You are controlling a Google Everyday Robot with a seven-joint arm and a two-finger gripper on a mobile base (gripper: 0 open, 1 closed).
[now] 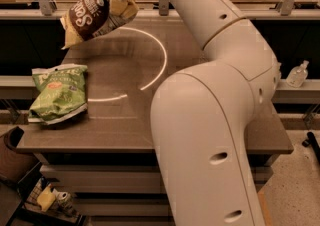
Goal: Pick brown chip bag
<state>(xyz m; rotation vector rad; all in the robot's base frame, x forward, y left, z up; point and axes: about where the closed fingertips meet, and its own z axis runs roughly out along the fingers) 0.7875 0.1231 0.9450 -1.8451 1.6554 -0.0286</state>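
Filling the right half of the view, the white arm (210, 120) reaches over the table (125, 130) toward its far left corner. One green chip bag (59, 94) lies flat near the table's left edge, well apart from the one brown chip bag (89, 14), which hangs tilted in the air. The gripper (121, 9) is clamped on that bag's right side, its fingers pinching the crinkled foil. One clear bottle (298, 74) stands off to the right.
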